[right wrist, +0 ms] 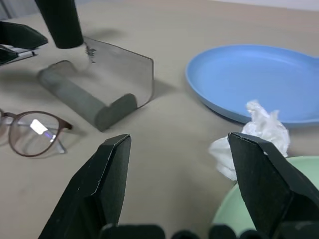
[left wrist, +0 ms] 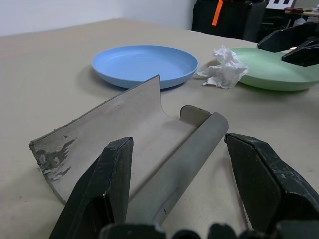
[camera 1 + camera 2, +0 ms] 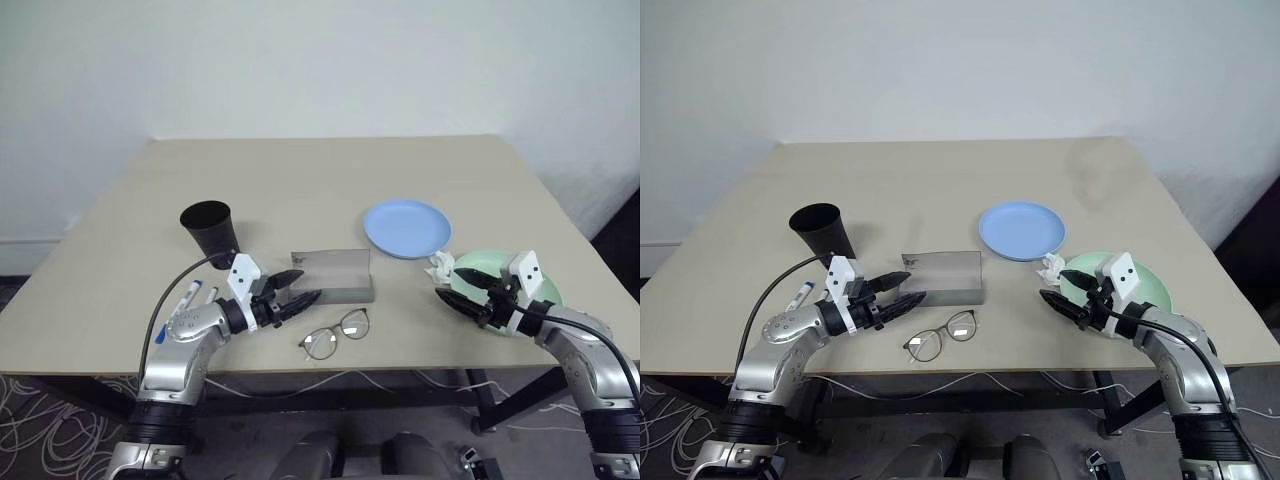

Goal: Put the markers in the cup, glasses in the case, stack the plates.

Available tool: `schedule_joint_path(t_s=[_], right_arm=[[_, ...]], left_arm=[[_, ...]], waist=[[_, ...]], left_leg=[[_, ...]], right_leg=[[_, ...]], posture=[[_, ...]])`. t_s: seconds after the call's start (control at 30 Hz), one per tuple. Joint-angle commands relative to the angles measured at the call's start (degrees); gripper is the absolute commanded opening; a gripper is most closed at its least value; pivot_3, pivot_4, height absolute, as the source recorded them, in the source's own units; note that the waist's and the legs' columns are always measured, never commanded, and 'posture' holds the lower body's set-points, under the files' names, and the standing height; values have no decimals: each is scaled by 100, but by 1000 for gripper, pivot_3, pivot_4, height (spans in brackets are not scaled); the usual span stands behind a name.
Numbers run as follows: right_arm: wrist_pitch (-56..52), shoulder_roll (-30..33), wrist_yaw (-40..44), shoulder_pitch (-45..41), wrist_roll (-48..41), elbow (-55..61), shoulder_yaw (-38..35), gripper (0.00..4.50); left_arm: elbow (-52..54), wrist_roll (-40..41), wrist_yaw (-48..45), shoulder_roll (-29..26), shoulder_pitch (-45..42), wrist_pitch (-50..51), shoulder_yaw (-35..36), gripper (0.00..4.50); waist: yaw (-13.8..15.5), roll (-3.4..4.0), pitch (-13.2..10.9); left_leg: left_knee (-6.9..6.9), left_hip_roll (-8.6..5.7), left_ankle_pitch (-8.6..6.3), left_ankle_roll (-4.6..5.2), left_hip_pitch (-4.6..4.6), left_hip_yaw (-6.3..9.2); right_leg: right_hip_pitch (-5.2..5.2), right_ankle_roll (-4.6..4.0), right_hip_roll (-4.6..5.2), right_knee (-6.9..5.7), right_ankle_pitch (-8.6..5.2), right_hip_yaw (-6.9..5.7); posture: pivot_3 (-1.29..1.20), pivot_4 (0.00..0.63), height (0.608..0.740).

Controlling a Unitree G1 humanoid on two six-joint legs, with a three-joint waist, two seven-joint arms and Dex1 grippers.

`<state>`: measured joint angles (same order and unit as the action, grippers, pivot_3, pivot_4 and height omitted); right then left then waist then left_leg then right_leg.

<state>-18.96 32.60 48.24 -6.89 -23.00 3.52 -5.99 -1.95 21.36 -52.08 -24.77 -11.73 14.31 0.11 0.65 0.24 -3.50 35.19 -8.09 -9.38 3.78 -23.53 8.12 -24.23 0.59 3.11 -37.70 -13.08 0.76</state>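
Observation:
The black cup [image 3: 208, 228] stands upright at the table's left. Just in front of it lie the markers [image 3: 196, 291], partly hidden by my left arm. The grey case [image 3: 335, 274] sits mid-table with its lid raised, and the glasses [image 3: 335, 334] lie folded in front of it. My left gripper [image 3: 303, 286] is open, its tips at the case's left end and empty. The light blue plate [image 3: 406, 227] lies right of centre, with the mint green plate [image 3: 515, 285] nearer the right front. Over the green plate's left rim my right gripper [image 3: 450, 283] is open and empty.
A crumpled white paper scrap [image 3: 440, 266] lies between the two plates, touching the green plate's rim. The table's front edge runs close in front of the glasses and the green plate. A black cable [image 3: 165, 300] arcs over my left arm.

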Motion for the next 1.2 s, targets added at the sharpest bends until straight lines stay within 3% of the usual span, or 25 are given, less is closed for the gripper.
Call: schedule_joint_path(t_s=[0.03,0.43,0.87,1.2], right_arm=[[-65,84,-247,29,28,505,-160,3368],[-702,64,-1366,120,656,1039,-35,3368],[-1502,40,-2338,904,1646,1981,582,3368],[-1657,-58,-2661,832,2159,1914,874,3368]], left_arm=[[-76,-19,-93,41,-197,-175,-74,3078],[-81,136,-272,259,-315,-109,-217,3078],[217,254,-411,574,-454,184,-588,3078],[440,247,-401,627,-403,290,-788,3078]], waist=[[3,1,1],[1,0,1],[-1,-1,2],[-1,-1,2]], left_leg=[[0,0,0,0,0,1],[2,0,0,0,0,0],[5,0,0,0,1,-1],[6,0,0,0,1,-2]], right_leg=[[1,0,0,0,0,-1],[1,0,0,-1,0,-1],[4,0,1,-5,0,0],[4,-1,1,-4,0,-1]], posture=[[0,0,738],[0,0,738],[0,0,738],[0,0,738]])
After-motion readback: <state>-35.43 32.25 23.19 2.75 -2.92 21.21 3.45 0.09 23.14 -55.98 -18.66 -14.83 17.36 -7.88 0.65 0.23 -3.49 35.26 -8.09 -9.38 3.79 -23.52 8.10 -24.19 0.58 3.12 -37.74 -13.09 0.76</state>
